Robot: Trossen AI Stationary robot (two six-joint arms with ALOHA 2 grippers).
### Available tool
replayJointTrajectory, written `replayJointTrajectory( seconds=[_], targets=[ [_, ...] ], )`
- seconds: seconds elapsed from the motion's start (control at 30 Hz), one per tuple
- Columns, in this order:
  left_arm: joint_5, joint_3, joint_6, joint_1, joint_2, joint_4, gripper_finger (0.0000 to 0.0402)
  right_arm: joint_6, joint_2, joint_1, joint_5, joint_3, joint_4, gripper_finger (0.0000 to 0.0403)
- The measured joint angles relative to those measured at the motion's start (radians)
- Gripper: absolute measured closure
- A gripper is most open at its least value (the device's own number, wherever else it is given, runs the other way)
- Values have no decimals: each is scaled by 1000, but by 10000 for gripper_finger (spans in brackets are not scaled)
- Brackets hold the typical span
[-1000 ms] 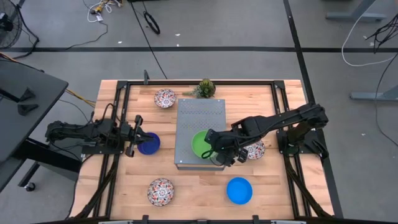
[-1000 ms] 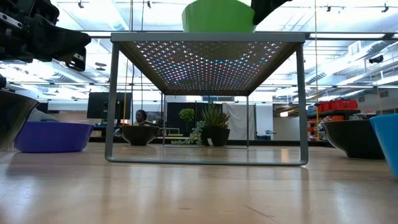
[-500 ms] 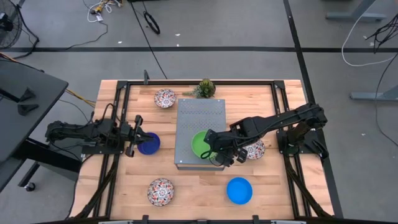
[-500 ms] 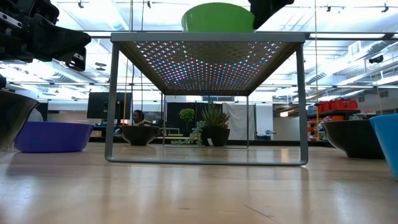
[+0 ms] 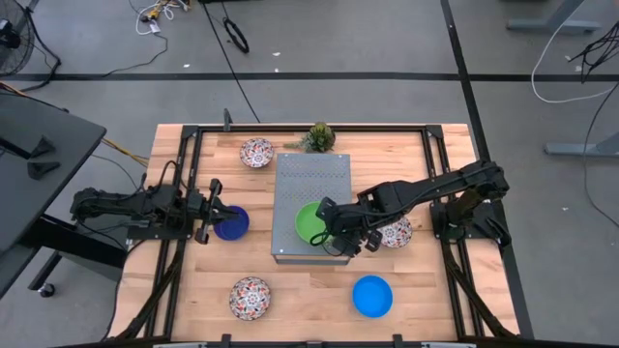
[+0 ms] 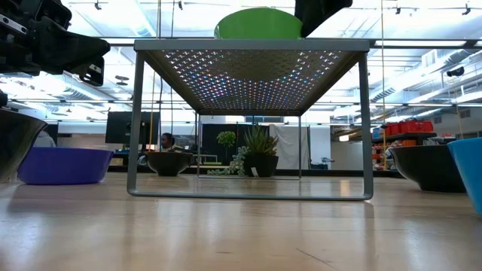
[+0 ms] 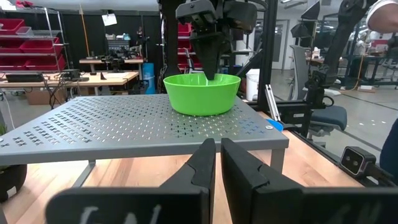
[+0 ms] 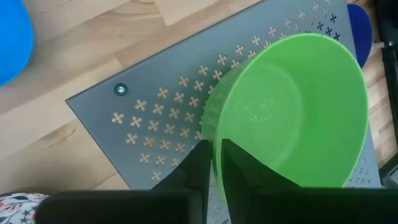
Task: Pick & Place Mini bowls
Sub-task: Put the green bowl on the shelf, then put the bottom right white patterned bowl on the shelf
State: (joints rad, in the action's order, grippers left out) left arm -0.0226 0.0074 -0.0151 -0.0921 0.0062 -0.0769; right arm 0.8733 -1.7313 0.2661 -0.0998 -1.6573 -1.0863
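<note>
The bright green bowl (image 5: pixel 309 223) stands on the top of the grey perforated box (image 5: pixel 311 179), toward its near edge. My right gripper (image 5: pixel 325 230) is opening around its rim and reaches in from the table's right. My left gripper (image 5: pixel 215 214) hovers shut above the dark blue bowl (image 5: pixel 232 223), left of the box, and touches nothing. Floral bowls (image 5: pixel 397 233) sit on the table at the far left (image 5: pixel 256 152), the near left (image 5: pixel 250 296) and under my right arm. The light blue bowl (image 5: pixel 372 296) sits near the near edge. My right gripper is letting go of the green bowl's rim (image 8: pixel 217 154) on the side toward the table's right. One finger (image 8: pixel 235 169) is inside the bowl and the other (image 8: pixel 198 163) outside. The fingers come from above, pointing down (image 7: pixel 209 59). The bowl stands upright with its base (image 7: pixel 202 112) on the box top.
A small spiky plant (image 5: pixel 319 136) stands at the box's far edge. The box stands on thin legs (image 6: pixel 135 120) with open space beneath it. Bare wood lies between the near-left floral bowl and the light blue bowl. Black rails run along the table's left and right sides.
My right gripper has come down a little with the green bowl and drifted slightly toward the table's left. In the low view the bowl shows lower against the box top than before. The left arm has kept still.
</note>
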Motion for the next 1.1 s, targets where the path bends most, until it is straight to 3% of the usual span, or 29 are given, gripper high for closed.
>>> replayJointTrajectory(
  seconds=[0.57, 1.1],
  targets=[
    [0, 0, 0, 0, 0, 0, 372, -11, 54, 0, 2, 1, 15, 320],
    [0, 0, 0, 0, 0, 0, 372, -248, 194, -3, -32, 1, -53, 318]
  ],
)
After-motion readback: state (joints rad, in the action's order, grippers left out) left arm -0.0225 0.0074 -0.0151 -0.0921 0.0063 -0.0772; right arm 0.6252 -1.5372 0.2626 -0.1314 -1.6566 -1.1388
